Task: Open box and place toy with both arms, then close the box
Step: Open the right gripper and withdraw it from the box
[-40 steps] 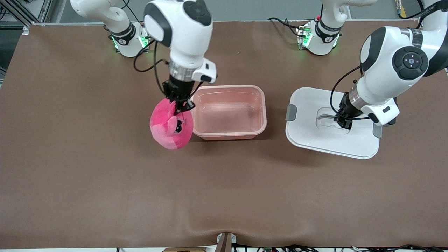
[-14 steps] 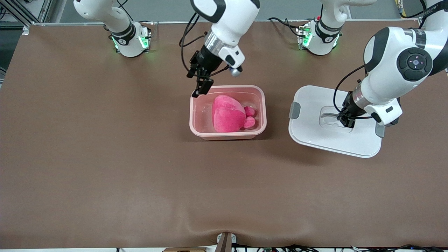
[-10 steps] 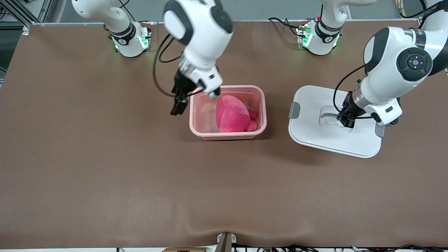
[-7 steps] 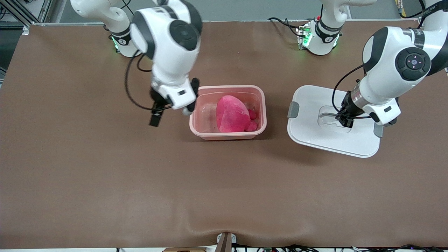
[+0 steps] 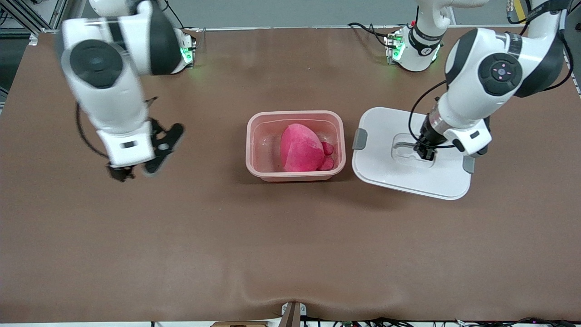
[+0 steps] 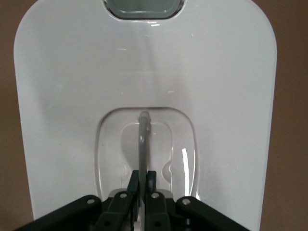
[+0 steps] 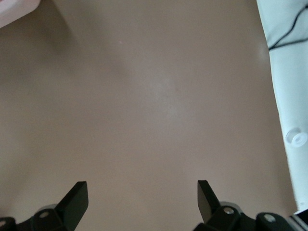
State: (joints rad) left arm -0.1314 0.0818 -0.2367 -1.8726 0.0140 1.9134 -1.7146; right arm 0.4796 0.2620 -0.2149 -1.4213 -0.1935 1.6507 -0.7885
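The pink translucent box (image 5: pixel 254 136) stands open at mid table. The pink plush toy (image 5: pixel 299 147) lies inside it. The white lid (image 5: pixel 386 172) lies beside the box toward the left arm's end, its grey clip (image 5: pixel 360 138) close to the box rim. My left gripper (image 5: pixel 426 152) is shut on the lid's clear handle (image 6: pixel 143 139); the left wrist view shows the lid (image 6: pixel 144 72) below my left gripper (image 6: pixel 142 180). My right gripper (image 5: pixel 141 160) is open and empty over bare table toward the right arm's end. In the right wrist view it (image 7: pixel 141 192) holds nothing.
The brown table mat (image 5: pixel 290 250) is bare nearer the front camera. The arm bases (image 5: pixel 411 50) stand along the table edge farthest from the camera. A corner of the box (image 7: pixel 14 9) and the white area past the table's edge edge the right wrist view.
My right gripper dropped the toy into the box, opened, and swung away toward the right arm's end. My left gripper has moved the lid closer to the box.
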